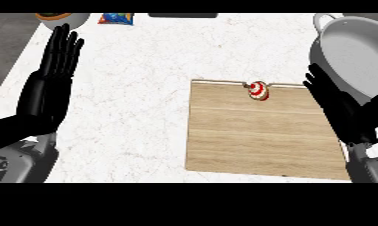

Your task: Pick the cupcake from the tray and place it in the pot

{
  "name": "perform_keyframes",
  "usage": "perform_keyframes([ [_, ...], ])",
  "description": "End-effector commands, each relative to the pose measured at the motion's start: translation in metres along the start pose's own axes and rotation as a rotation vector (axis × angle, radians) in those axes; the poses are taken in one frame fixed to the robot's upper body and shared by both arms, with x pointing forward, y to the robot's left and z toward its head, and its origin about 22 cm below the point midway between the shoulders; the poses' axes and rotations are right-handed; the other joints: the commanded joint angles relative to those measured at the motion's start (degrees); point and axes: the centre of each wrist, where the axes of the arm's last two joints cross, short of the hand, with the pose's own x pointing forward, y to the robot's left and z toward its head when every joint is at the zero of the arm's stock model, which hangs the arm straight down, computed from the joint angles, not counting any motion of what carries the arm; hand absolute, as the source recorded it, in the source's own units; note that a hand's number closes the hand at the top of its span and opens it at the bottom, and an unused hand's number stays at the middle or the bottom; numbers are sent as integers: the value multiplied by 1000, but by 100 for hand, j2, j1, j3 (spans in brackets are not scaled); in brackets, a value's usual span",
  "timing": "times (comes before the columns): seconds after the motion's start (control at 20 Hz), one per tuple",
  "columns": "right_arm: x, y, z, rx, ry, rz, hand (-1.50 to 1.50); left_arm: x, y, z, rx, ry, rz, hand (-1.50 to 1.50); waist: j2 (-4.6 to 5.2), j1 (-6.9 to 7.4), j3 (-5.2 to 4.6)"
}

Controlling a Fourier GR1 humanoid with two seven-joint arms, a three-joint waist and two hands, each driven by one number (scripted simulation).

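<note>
A small cupcake (258, 90) with red and white swirled icing sits at the far edge of a wooden tray (258, 135). The silver pot (354, 52) stands at the right, beyond the tray's far right corner. My right hand (341, 107) is open with straight fingers, over the tray's right edge and in front of the pot, well to the right of the cupcake. My left hand (50, 82) rests open at the left, fingers up, far from the tray.
A bowl (63, 18) and a colourful packet (117, 18) lie at the counter's far left edge. A dark flat object (183, 15) sits at the far edge, middle. White marble counter (140, 95) spreads between the left hand and the tray.
</note>
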Motion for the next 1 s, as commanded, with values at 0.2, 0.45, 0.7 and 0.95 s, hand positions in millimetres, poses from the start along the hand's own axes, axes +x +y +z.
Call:
perform_keyframes([
  [0.2,26,30,-24,-148,13,565,150,-53,-14,49,-164,451,-22,0,157,138,-28],
  [0.45,81,3,-27,-442,-436,983,-150,-71,-15,71,-189,614,3,0,44,-45,-37],
  [0.7,50,103,-27,-473,-722,948,-150,-79,-28,78,-237,668,13,0,28,19,12],
  [0.95,42,172,-34,-488,-444,1050,-150,-90,-27,76,-221,699,11,0,0,-117,-5],
])
